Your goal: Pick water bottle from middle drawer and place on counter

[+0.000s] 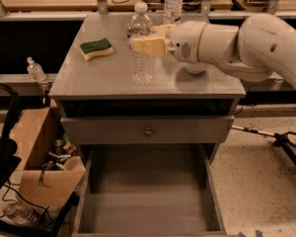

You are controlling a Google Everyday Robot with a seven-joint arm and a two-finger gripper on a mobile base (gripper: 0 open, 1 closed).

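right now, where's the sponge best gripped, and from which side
Likely across its narrower side faces, coming straight down: the sponge lies flat, green face up, on the counter's left. The gripper is mid-counter, shut on the water bottle.

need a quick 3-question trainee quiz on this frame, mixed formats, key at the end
1. True or false: the gripper is shut on the water bottle, holding it upright over the counter.
2. Which of these also lies on the counter? A. a green-and-yellow sponge B. a mug C. a plate
3. Fill in: the middle drawer, below the drawer front with the knob, is pulled ___.

Key: 1 true; 2 A; 3 open.
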